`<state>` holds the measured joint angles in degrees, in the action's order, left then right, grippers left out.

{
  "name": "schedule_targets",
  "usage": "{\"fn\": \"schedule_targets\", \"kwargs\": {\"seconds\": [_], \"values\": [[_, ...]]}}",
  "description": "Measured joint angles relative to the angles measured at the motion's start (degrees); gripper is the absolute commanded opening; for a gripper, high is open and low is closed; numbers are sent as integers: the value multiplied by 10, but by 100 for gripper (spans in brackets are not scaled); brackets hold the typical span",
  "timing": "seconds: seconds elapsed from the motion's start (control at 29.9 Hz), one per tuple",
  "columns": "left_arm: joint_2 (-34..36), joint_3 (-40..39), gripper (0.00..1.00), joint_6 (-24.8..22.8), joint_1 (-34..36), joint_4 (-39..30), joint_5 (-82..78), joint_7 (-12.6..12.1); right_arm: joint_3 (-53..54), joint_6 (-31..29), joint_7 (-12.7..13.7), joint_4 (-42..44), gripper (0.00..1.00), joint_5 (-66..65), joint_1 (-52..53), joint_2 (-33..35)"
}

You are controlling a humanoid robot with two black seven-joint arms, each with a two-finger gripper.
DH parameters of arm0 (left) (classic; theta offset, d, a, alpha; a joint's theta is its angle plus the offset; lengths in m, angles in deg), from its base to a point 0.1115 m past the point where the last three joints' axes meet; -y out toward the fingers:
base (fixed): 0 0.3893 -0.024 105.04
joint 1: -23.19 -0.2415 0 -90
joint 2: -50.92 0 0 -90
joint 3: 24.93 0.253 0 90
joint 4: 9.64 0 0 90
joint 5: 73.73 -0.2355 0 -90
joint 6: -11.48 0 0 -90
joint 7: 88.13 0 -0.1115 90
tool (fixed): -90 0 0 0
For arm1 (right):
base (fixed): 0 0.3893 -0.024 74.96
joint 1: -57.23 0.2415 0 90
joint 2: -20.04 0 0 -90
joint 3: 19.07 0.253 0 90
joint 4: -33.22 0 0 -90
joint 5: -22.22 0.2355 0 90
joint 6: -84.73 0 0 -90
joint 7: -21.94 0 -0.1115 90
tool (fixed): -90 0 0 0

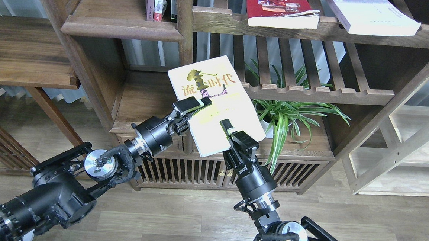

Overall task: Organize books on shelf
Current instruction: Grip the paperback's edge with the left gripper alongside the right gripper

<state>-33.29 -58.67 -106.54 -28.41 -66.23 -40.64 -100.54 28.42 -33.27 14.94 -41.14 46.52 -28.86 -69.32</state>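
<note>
I hold the yellow book (215,105) in the air before the bookcase, my left gripper (193,105) clamped on its left edge and my right gripper (232,131) clamped on its lower right edge. The red book (279,7) and the white book (371,14) lie flat on the slatted rack (220,22) at the top.

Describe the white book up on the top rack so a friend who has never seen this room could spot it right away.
Start at the big dark wooden bookcase and look to its top right, where a slatted rack with a scalloped front rail runs across. Two books lie flat there; the white book is the right-hand one. Unlike the red book beside it, its cover is plain and pale, and its corner juts over the rail.
</note>
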Motion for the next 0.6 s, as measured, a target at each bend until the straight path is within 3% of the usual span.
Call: {"fn": "schedule_targets", "kwargs": {"seconds": [0.13,0.23,0.37,0.53,0.6], "values": [[0,0,2,0,0,0,0,1,3,0,0,0,81,-5,3,-3],[0,0,2,0,0,0,0,1,5,0,0,0,75,-8,3,-3],[0,0,2,0,0,0,0,1,8,0,-1,-1,52,-10,4,0],[0,0,2,0,0,1,0,-1,9,0,-2,0,3,-10,2,6],[0,1,3,1,0,1,0,-1,9,0,-2,10,3,-10,1,6]]}}
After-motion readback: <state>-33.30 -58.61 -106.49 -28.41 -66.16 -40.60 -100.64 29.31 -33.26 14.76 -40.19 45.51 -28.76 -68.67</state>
